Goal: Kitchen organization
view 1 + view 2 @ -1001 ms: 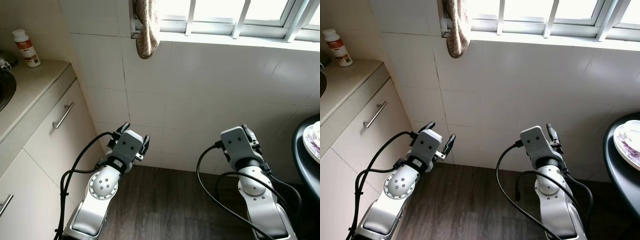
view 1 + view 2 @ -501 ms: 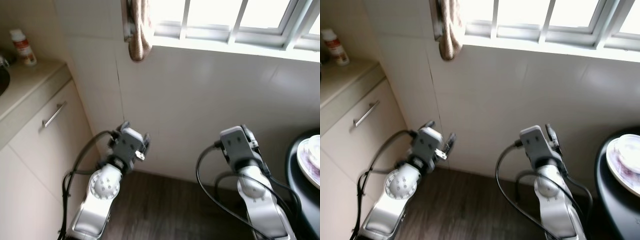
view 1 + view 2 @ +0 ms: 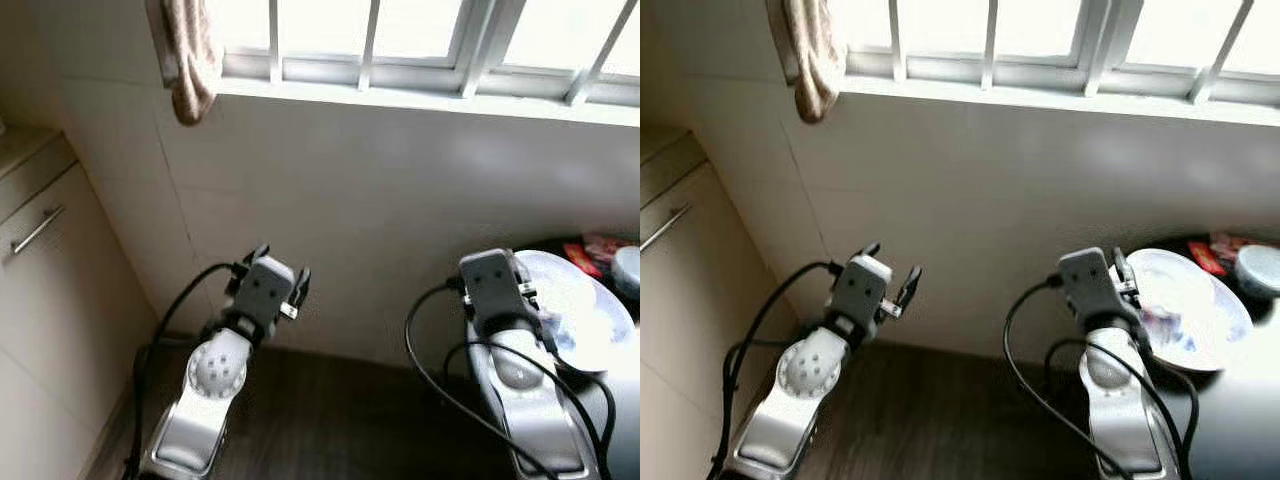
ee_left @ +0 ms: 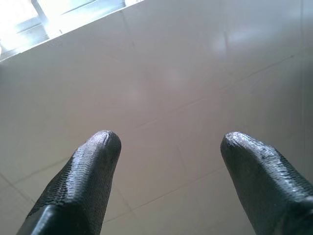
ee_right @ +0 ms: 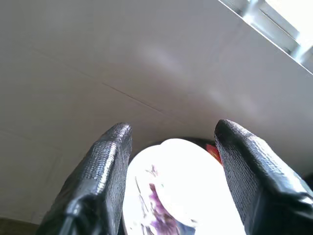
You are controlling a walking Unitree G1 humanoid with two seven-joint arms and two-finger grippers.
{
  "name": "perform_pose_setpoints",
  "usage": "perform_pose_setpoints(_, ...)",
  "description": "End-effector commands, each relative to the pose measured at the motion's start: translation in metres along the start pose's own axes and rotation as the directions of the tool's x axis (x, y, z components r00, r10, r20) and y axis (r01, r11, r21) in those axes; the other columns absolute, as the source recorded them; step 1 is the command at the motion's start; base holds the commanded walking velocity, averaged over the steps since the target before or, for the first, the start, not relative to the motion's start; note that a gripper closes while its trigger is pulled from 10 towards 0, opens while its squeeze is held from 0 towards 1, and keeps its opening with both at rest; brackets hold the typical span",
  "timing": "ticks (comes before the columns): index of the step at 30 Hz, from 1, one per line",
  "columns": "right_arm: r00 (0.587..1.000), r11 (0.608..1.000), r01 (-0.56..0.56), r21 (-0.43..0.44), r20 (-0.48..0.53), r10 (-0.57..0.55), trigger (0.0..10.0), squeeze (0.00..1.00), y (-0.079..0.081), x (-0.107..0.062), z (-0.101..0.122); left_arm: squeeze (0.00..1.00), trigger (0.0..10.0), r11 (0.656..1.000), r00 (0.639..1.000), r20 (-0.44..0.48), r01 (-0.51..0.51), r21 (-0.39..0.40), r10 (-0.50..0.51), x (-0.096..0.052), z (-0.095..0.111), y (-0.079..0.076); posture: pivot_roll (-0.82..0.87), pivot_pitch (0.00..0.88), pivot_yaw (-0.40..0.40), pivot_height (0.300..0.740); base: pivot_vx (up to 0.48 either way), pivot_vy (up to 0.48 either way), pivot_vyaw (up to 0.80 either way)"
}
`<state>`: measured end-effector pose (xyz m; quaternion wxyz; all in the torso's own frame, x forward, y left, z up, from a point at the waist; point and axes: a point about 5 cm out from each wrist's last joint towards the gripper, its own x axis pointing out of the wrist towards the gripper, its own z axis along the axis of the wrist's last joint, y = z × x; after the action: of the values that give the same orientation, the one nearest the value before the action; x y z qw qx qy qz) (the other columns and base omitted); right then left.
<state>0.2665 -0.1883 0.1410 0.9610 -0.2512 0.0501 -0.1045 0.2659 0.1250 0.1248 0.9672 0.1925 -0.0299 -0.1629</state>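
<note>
Both end effectors, left and right, gape open, empty; no legible writing.

Both silver arms rise from the bottom of the head views, bent upward at the wrist with black cables looping beside them. The left gripper points up and forward, its two black fingers spread wide with nothing between them. The right gripper is likewise raised, its fingers parted and empty.
</note>
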Motion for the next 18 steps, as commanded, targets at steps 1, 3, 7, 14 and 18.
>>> perform_pose_setpoints(1, 1.000, 1.000, 0.009, 0.019, -0.026, -0.009, 10.0, 0.00, 0.000, 0.000, -0.002, 0.00, 10.0, 1.000, 1.000, 0.008, -0.008, 0.003, 0.008, 0.001, 0.002, 0.003, 0.07, 0.000, -0.048, 0.740, 0.000, 0.000, -0.80)
perform_pose_setpoints(3, 0.999, 0.999, 0.036, -0.008, -0.037, -0.036, 10.0, 0.00, -0.003, 0.002, -0.004, 0.00, 10.0, 1.000, 1.000, 0.001, -0.009, 0.004, 0.009, 0.001, 0.001, 0.004, 0.07, 0.000, -0.048, 0.740, 0.000, 0.000, -0.80)
perform_pose_setpoints(7, 0.998, 0.999, 0.033, 0.006, -0.044, -0.032, 10.0, 0.00, -0.002, 0.002, -0.005, 0.00, 10.0, 1.000, 1.000, 0.000, -0.011, 0.000, 0.011, 0.001, 0.000, 0.004, 0.07, 0.000, -0.051, 0.740, 0.000, 0.000, -0.80)
perform_pose_setpoints(14, 0.987, 0.985, 0.006, 0.175, -0.160, 0.022, 10.0, 0.00, 0.005, 0.000, -0.015, 0.00, 10.0, 1.000, 1.000, -0.005, -0.011, -0.001, 0.011, 0.001, -0.001, 0.003, 0.06, 0.000, -0.049, 0.740, 0.000, 0.000, -0.08)
perform_pose_setpoints(18, 0.992, 0.956, -0.012, 0.292, -0.114, 0.047, 10.0, 0.00, -0.003, 0.013, -0.009, 0.00, 10.0, 1.000, 1.000, -0.003, -0.010, -0.013, 0.010, 0.002, 0.000, 0.001, 0.06, 0.000, -0.049, 0.740, 0.000, 0.000, 0.00)
